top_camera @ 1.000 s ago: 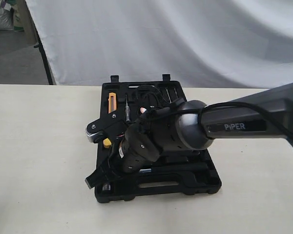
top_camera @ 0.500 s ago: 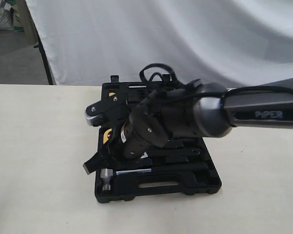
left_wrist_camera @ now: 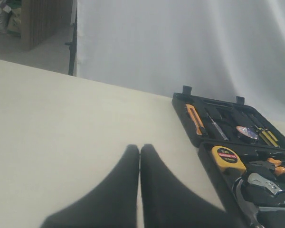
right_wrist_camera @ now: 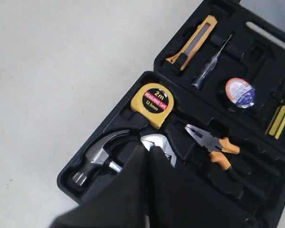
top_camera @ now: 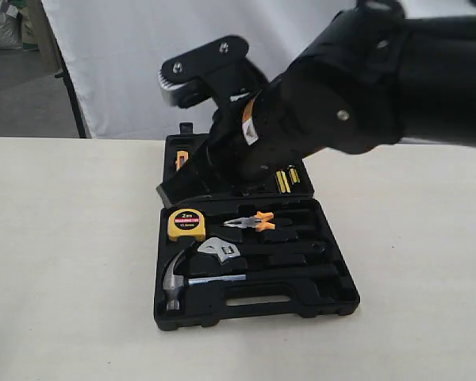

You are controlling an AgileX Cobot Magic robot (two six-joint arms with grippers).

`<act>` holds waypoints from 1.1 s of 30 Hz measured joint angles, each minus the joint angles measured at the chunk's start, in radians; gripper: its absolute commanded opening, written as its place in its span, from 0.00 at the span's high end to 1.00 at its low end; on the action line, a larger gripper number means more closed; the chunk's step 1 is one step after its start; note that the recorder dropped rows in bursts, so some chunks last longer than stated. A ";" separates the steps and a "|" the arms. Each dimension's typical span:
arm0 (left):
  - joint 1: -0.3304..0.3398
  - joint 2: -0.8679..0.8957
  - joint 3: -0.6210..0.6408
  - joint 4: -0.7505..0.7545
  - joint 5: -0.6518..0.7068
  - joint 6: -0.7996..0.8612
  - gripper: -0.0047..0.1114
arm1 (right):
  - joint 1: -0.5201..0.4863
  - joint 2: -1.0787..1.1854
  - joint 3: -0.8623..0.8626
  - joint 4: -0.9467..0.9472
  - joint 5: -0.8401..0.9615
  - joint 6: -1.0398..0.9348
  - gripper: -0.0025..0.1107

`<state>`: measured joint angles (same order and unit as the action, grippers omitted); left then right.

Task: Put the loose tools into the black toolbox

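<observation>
The black toolbox (top_camera: 333, 305) lies open on the table. The steel claw hammer (top_camera: 177, 279) and the silver adjustable wrench (top_camera: 222, 252) rest in recesses of its near half. In the right wrist view the hammer (right_wrist_camera: 97, 153) and wrench (right_wrist_camera: 159, 141) lie just below my right gripper (right_wrist_camera: 147, 148), which is shut and holds nothing. The blue-and-white tape roll (right_wrist_camera: 239, 92) sits in the far half. In the exterior view the right gripper (top_camera: 174, 190) hangs raised above the box. My left gripper (left_wrist_camera: 140, 148) is shut and empty over bare table, beside the toolbox (left_wrist_camera: 183, 116).
The yellow tape measure (top_camera: 186, 225) and orange-handled pliers (top_camera: 251, 223) lie in the near half. An orange utility knife (right_wrist_camera: 194, 40), a thin screwdriver (right_wrist_camera: 209, 66) and yellow-black screwdrivers (right_wrist_camera: 280, 118) fill the far half. A white backdrop hangs behind the table.
My right arm has risen up and back from the toolbox. The hammer, wrench, tape measure and pliers, which it covered before, now show in their recesses.
</observation>
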<state>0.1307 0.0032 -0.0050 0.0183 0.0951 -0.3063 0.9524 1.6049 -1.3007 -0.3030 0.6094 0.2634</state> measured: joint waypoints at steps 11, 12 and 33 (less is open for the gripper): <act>0.000 0.000 0.000 0.000 0.000 0.000 0.95 | 0.000 -0.296 0.155 -0.044 0.037 0.086 0.97; 0.000 0.000 0.000 0.000 0.000 0.000 0.95 | 0.000 -0.328 0.183 -0.047 0.037 0.098 0.97; 0.000 0.000 0.000 0.000 0.000 0.000 0.95 | 0.000 -1.295 1.074 -0.053 -0.364 0.306 0.97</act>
<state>0.1307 0.0032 -0.0050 0.0183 0.0951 -0.3063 0.9524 0.3095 -0.2267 -0.3565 0.2452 0.5690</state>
